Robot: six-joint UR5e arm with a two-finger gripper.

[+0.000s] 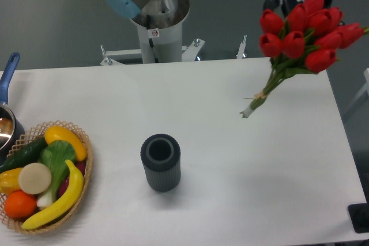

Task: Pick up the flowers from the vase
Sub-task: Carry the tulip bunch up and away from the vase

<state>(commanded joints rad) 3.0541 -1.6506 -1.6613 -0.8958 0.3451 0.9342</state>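
One bunch of flowers (305, 30) hangs tilted in the air above the table's (230, 159) right side, well apart from the vase (161, 162); the gripper's opening is hidden behind the blooms.

You have the flowers (305, 30) up in the air over the tabletop's (230, 159) far right corner, stems slanting down and left to a tied base. The fingers are hidden behind the red buds, so you cannot see the grip. The vase (161, 162) stands upright near the tabletop's middle, well apart from the flowers. A wicker basket (81, 185) of produce sits at the near left corner.
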